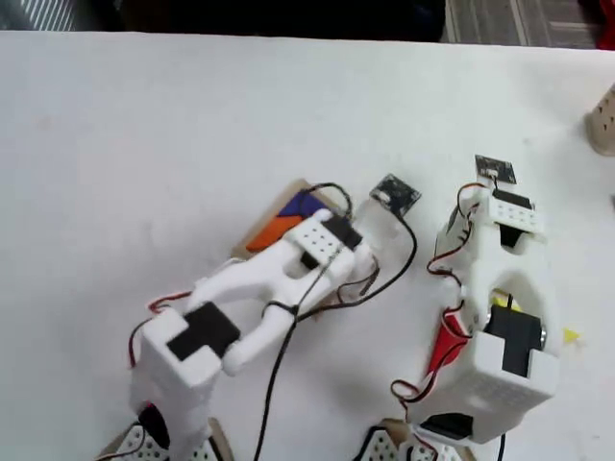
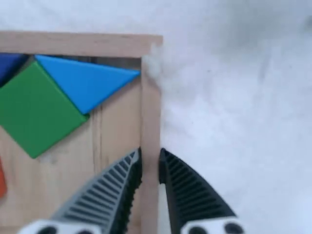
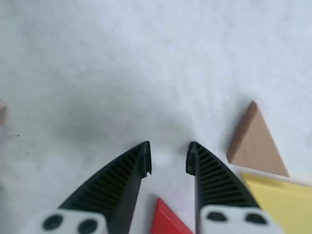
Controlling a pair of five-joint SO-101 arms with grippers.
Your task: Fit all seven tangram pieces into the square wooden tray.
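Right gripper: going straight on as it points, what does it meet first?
Likely the bare table; nothing lies ahead of the right gripper. The tan triangle sits off to the side and the red piece behind its tips. Depth is unclear.

A plain white table carries a pale tan object, partly cut off near its right side in the high view, while a dark strip of floor lies beyond the far edge.

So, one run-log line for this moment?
left gripper shut on square wooden tray wall | right gripper open near red flat piece | tray: green square, blue triangle
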